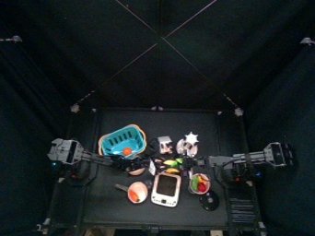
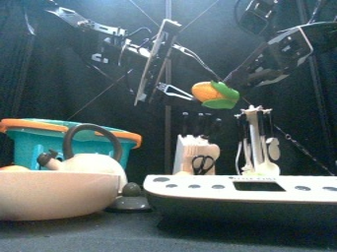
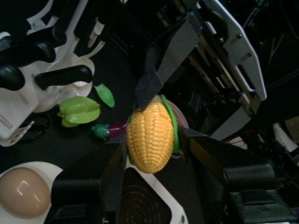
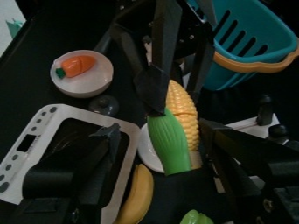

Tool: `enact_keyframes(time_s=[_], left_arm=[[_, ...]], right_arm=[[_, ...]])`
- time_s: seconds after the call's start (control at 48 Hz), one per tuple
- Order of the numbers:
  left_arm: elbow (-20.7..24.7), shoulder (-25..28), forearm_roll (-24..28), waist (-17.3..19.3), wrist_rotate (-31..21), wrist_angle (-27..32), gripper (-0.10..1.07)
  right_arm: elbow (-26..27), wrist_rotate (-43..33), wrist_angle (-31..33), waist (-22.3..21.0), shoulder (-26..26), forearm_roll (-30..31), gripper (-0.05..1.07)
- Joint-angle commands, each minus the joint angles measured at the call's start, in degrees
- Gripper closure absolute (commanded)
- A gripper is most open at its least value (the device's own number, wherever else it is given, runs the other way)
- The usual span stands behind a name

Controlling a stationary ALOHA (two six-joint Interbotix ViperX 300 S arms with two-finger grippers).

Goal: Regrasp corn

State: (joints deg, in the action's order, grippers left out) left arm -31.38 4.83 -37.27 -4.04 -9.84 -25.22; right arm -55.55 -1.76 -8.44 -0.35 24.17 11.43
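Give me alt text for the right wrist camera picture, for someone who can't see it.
A yellow corn with a green husk end is held up by the left gripper from above, between the right gripper's open jaws. Below lie a white tablet-like toy, a white plate and a teal basket.

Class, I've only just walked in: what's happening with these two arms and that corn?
It is a handover in mid-air. The left gripper holds the corn between its jaws above the table's toys. The right gripper has its jaws open around the green husk end and has not closed. The teal basket sits off to one side.
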Motion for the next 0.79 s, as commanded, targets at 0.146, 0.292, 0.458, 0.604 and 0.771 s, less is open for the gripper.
enact_keyframes(time_s=[0.146, 0.292, 0.458, 0.604, 0.771], left_arm=[[1.93, -0.62, 0.7, 0.18, -1.23, -1.93, 0.44], [1.76, -0.53, 0.79, 0.18, -1.32, -1.85, 0.44], [1.85, -0.44, 0.79, 0.26, -1.32, -1.85, 0.44], [1.49, -0.44, 1.58, 0.35, -1.23, -2.11, 0.42], [0.62, -0.62, 4.22, 0.44, -1.23, -3.69, 0.37]], right_arm=[[1.14, -0.09, 0.09, -1.14, 0.26, 0.0, 0.04], [1.23, -0.09, 0.18, -1.23, 0.26, 0.0, 0.13], [1.23, -0.18, 0.18, -1.23, 0.26, -0.18, 0.29], [0.97, -0.35, 0.18, -1.23, 0.62, -0.18, 0.4], [0.62, -0.44, 0.26, -1.23, 0.7, -0.7, 0.42]])
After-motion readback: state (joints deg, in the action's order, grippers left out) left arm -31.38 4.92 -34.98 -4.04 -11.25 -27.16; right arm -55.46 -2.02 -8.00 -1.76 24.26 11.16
